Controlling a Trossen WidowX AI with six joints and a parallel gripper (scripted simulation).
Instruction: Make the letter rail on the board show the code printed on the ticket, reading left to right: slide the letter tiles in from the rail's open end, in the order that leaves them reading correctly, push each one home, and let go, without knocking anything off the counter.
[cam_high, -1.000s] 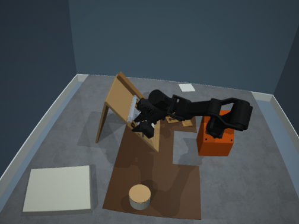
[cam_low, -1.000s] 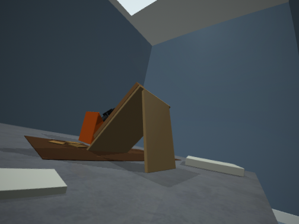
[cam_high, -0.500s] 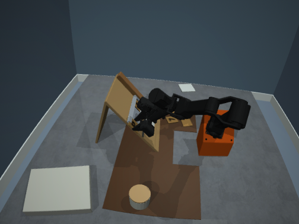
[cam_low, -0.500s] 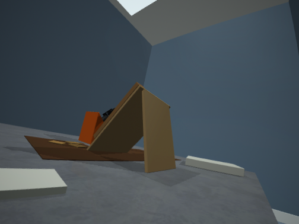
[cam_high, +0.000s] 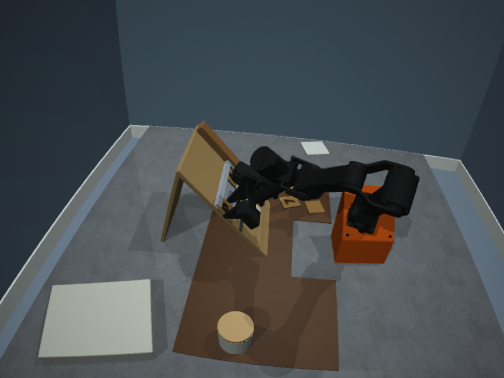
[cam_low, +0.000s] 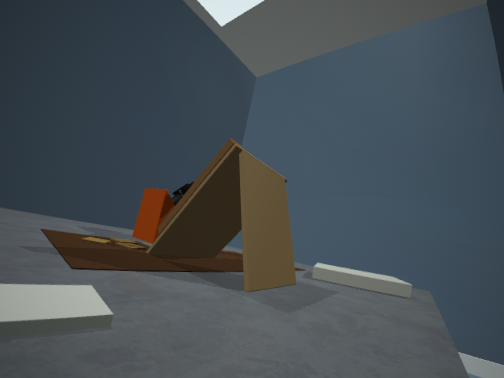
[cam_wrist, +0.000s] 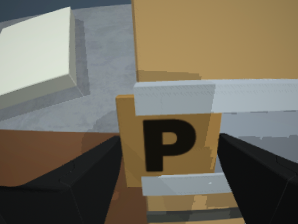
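Pincer (cam_wrist: 169, 163) grips flat square P tile (cam_wrist: 169, 145) — between pale rail (cam_wrist: 220, 96) strips.

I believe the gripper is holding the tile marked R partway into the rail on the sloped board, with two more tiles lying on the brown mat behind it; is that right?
Not quite: the letter on the tile is P, not R, as the wrist view shows. The rest stands: the gripper holds it partway between the rail's pale strips on the sloped board, and the top view shows two more tiles on the brown mat.
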